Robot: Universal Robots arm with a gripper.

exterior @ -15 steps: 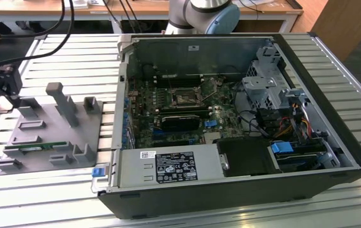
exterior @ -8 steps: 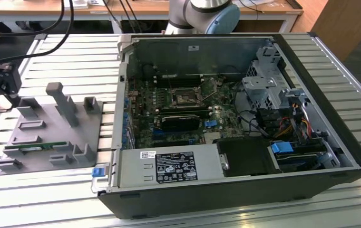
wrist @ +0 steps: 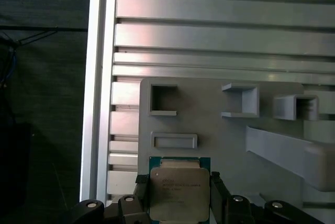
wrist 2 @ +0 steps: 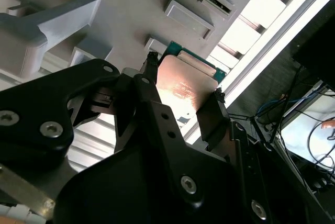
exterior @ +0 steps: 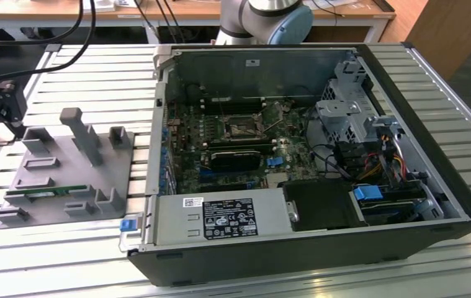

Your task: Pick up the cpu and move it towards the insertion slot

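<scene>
Grasp step, I'd judge: gripper (wrist: 179, 186) pinches cpu (wrist: 179, 198) by its edges over the gray fixture tray (wrist: 235, 145). cpu socket (exterior: 241, 129) sits mid-frame in the exterior view, well apart.

A robotics lab or test workshop. A workbench of ribbed silver aluminium slats (exterior: 69, 68) fills the scene. On it lies an open black desktop computer case (exterior: 301, 261), its green circuit board (exterior: 244, 133) exposed. At the exterior view's left sits a grey moulded plastic parts holder (exterior: 53, 180) with posts and pockets. At the far side stands the silver and pale-blue base of a robot arm (exterior: 269, 15) — behind it, light wooden desks (exterior: 44, 9) and loose black cables (exterior: 69, 31).
</scene>
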